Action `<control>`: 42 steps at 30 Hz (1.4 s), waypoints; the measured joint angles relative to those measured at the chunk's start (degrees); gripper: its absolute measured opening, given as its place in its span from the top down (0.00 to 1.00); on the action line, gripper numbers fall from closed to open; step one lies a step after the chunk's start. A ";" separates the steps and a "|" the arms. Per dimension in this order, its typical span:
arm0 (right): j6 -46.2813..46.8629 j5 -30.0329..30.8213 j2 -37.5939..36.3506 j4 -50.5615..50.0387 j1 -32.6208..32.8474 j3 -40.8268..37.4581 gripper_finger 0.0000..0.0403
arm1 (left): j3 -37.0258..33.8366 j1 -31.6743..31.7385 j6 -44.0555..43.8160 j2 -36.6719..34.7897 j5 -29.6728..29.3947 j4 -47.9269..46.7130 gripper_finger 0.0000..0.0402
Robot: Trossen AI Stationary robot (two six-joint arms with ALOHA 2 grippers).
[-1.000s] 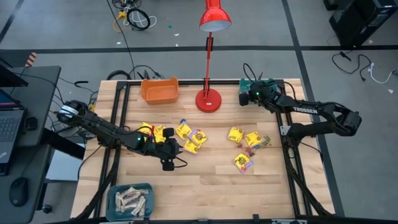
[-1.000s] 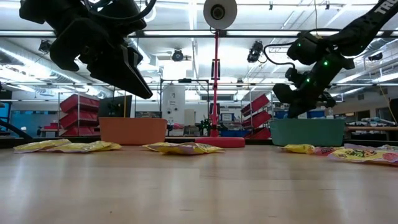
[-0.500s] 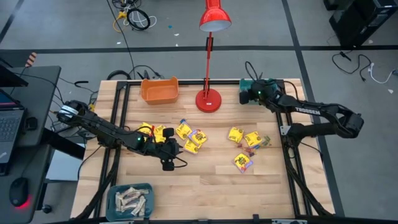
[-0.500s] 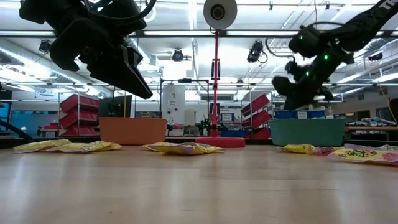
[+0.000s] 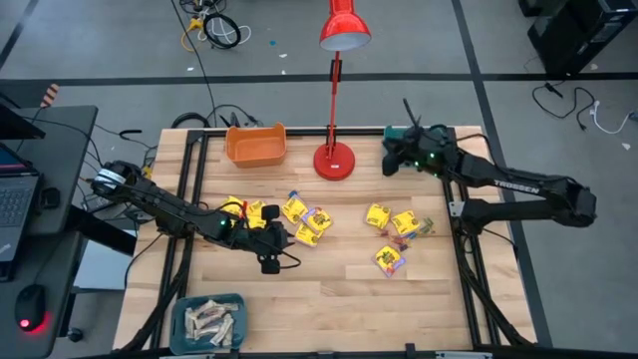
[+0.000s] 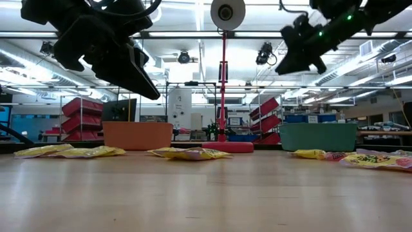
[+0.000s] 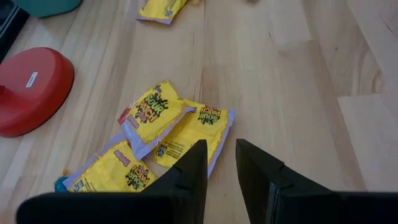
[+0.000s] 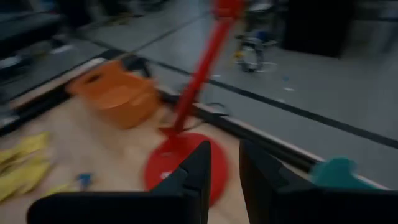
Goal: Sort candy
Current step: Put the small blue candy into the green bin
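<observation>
Left hand (image 7: 219, 163), fingers slightly apart and empty, hovers over overlapping yellow packets (image 7: 163, 127); it risks pinching two.

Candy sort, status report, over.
Left gripper open, empty, over yellow packets. Right gripper open, empty, raised near teal bin. Candy scattered mid-table. Lamp base stands between arms.

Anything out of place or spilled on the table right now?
Nothing stands out. Yellow candy packets lie loose mid-table, unsorted. The orange bin and the teal bin holding beige bars sit upright. The red lamp stands straight.
</observation>
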 joint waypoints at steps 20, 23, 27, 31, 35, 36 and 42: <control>-6.15 -13.73 2.84 -8.81 26.20 0.34 0.83 | 0.00 0.00 0.10 -0.02 0.00 1.95 0.78; -4.24 -12.73 4.41 -12.26 28.22 0.34 0.83 | -0.02 0.00 0.13 0.00 0.00 2.98 0.78; -1.27 -12.38 7.15 -15.71 30.24 0.34 0.83 | -0.02 0.00 0.40 -0.01 -0.02 3.54 0.78; 0.73 -12.35 10.58 -17.45 31.89 0.34 0.83 | -0.02 0.00 0.38 0.00 -1.51 2.62 0.78; 1.75 -11.32 14.23 -17.66 33.48 0.34 0.83 | -0.02 0.00 0.38 0.00 -4.22 1.30 0.78; 1.91 -10.94 15.18 -17.73 33.80 0.41 0.83 | -0.02 0.00 0.37 0.00 -4.66 0.97 0.78; -0.47 -7.65 22.82 -20.43 34.75 7.48 0.83 | -0.02 0.00 0.20 -0.02 -8.06 -1.42 0.78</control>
